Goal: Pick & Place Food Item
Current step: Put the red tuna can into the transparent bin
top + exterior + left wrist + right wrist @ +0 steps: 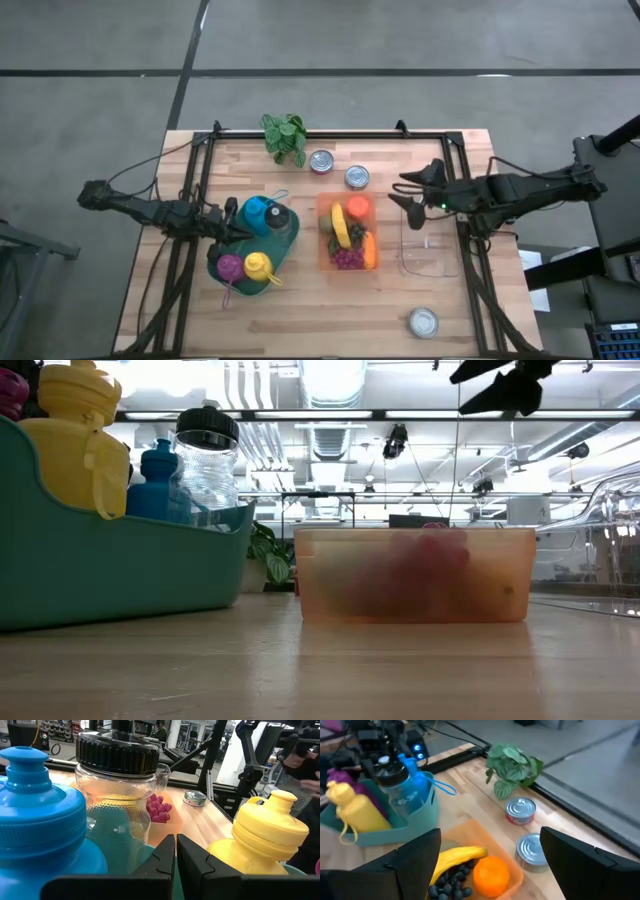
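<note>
Two arms in play, but only the right gripper (400,190) matters for what's coming. Its fingers stand wide apart with nothing between them, and it hangs above the worktop (330,310) just past the right edge of the orange bin (321,262) where the food sits. So the food lies toward the left arm's side from that gripper, close by. In the right wrist view the orange (491,875) is nearest, almost between the fingers, with the banana (457,856) right beside it and a heap of dark berries (447,885) touching both.

My guess is the banana or the orange is the target; I can't say which. The banana has a real long axis: in the high view it runs along the bin's length, front to back of the worktop, so roughly crosswise to the right arm's reach. That suits a pinch across its width. A clear empty tub (430,245) lies under the right arm, likely the drop spot.

Farther off, the left gripper (176,855) is pressed together, empty, parked among the bottles in the teal caddy (215,268). It's much less handy for the bin. Two tins (521,812) and a small plant (512,765) sit beyond.
</note>
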You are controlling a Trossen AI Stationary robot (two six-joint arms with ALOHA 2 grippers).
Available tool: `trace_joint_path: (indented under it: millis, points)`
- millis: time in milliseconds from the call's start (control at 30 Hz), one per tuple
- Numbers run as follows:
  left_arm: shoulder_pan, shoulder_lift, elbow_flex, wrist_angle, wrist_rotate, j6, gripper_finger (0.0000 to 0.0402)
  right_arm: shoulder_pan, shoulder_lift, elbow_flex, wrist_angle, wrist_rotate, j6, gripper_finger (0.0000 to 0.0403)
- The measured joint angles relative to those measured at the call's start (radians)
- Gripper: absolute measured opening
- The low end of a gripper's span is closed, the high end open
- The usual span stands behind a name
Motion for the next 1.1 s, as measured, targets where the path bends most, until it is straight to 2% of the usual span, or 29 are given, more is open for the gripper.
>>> trace_joint_path:
  millis: [167,533,733,1100]
  points:
    - [0.0,0.0,0.0,0.0,0.0,0.0,0.0022,-0.081,0.011,-0.004,0.068,-0.148,-0.109,0.0338]
    - [0.0,0.0,0.0,0.0,0.0,0.0,0.0022,-0.342,0.191,0.027,0.141,-0.415,-0.18,0.0338]
    - [0.0,0.0,0.0,0.0,0.0,0.0,0.0022,-0.416,0.343,0.118,0.179,-0.433,-0.179,0.0338]
    - [0.0,0.0,0.0,0.0,0.0,0.0,0.0022,-0.417,0.565,0.322,0.126,-0.446,-0.195,0.0338]
